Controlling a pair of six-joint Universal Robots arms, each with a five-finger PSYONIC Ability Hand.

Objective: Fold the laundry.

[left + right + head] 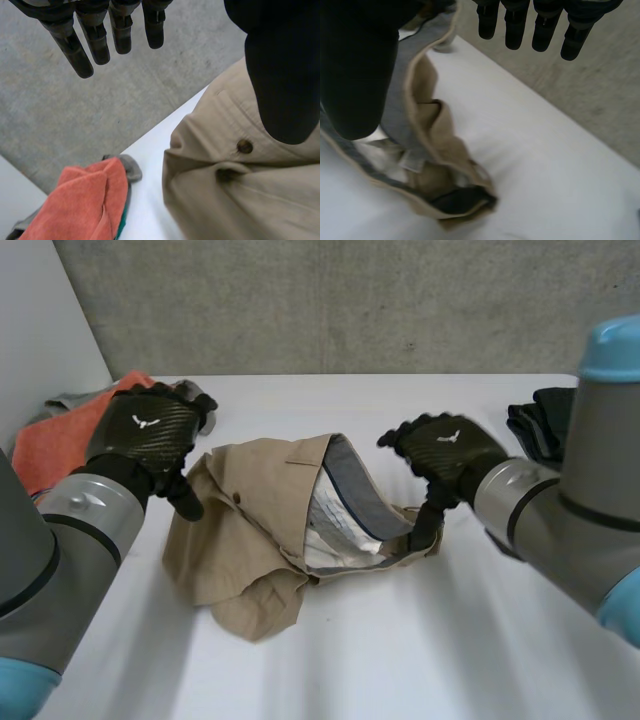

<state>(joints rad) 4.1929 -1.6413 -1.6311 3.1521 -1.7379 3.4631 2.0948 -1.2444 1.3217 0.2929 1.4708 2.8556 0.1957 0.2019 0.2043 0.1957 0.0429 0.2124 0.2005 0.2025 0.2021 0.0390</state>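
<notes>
While both hang with fingers released, the left hand point(150, 435) over the tan shorts point(250, 540) at their left edge and the right hand point(445, 455) at their right edge, the white table point(420, 640) runs wide in front.

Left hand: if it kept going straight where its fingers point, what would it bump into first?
Probably nothing on the table. The straight fingers of the left hand point past the table at the grey concrete wall; the tan garment and orange cloth lie off that line. Depth is hard to judge.
</notes>
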